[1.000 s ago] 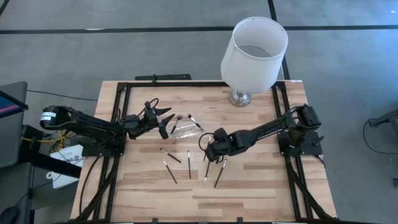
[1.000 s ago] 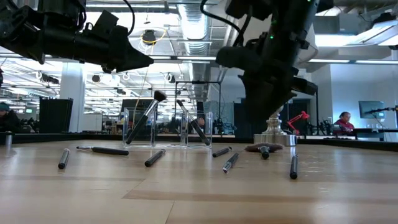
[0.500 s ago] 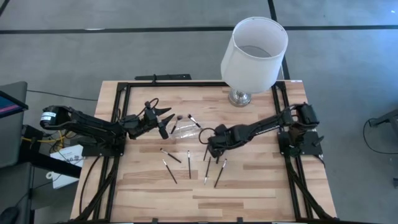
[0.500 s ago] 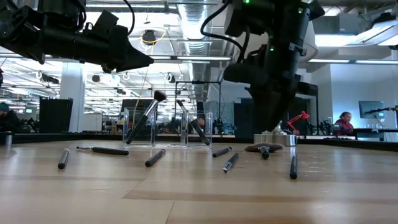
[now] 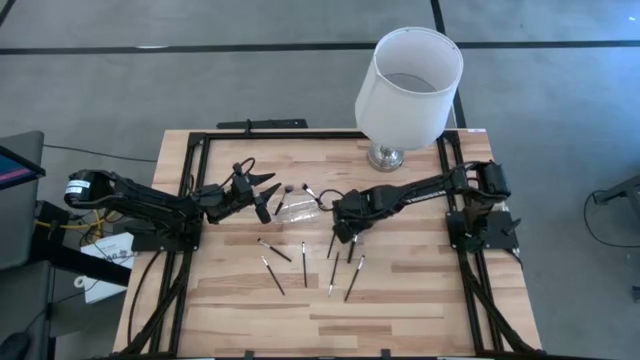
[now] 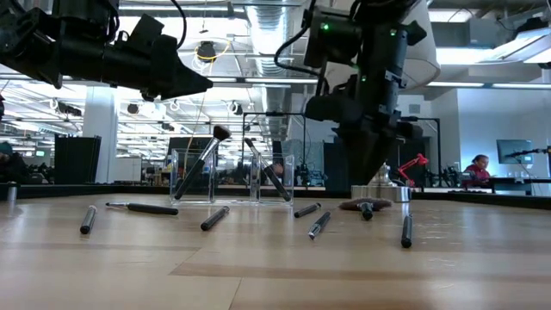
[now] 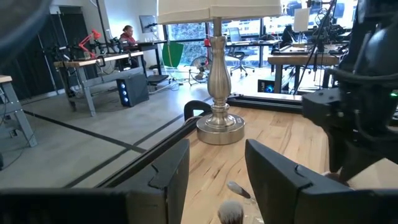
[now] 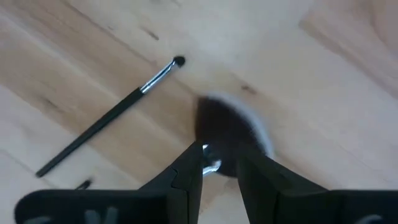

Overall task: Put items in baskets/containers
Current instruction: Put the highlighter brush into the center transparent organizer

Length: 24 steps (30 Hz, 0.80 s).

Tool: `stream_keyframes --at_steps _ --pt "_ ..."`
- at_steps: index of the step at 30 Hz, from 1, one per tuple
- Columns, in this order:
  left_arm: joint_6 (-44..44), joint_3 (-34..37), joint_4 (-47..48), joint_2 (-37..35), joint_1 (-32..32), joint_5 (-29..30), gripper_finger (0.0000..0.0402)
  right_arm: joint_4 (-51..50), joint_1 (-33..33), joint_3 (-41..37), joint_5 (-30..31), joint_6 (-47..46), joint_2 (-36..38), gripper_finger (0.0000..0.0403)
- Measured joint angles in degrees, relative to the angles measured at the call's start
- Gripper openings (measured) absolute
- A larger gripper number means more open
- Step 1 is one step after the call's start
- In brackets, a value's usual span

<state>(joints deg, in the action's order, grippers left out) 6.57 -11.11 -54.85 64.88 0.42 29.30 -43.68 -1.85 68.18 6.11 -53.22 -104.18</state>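
Note:
Several thin dark makeup brushes lie flat on the wooden table near its middle. Two clear containers stand upright behind them, each with a brush leaning inside. My right gripper hangs just right of the containers, pointing down and part open above a brush with a wide fluffy dark head. My left gripper waits level and open at the containers' left side, with nothing between its fingers. My right gripper holds nothing; the fluffy brush lies on the table below its two fingers. They come from above and point down. The head points toward the table's far edge below the fingertips. The handle is hidden behind the gripper.
A lamp with a white shade on a silver base stands at the far edge, right of centre. A black metal frame borders the table. Bare wood lies along the near edge. People sit far off in the room behind the table.
My right gripper has gone from above the loose brushes toward the table's far edge and the clear containers, turning a little at the wrist. It stays part open and empty. The brushes on the table lie as before.

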Motion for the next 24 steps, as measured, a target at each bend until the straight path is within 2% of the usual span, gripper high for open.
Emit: stream_keyframes --at_steps 4,9,16,18,24 --pt "0.0 0.0 0.0 0.0 0.0 0.0 0.0154 0.2 1.6 0.0 -5.2 -4.1 0.0 0.0106" --pt "0.0 0.0 0.0 0.0 0.0 0.0 0.0154 0.0 1.4 0.0 -6.2 -4.1 0.0 0.0141" --pt "0.0 0.0 0.0 0.0 0.0 0.0 0.0154 -0.2 -2.0 0.0 -6.0 -12.3 0.0 0.0188" --pt "0.0 0.0 0.0 0.0 0.0 0.0 0.0154 -0.1 -3.7 0.0 -3.5 -15.8 -0.1 0.0195" --pt "0.0 0.0 0.0 0.0 0.0 0.0 0.0154 0.7 -8.2 0.0 11.9 -28.4 -0.1 0.0195"
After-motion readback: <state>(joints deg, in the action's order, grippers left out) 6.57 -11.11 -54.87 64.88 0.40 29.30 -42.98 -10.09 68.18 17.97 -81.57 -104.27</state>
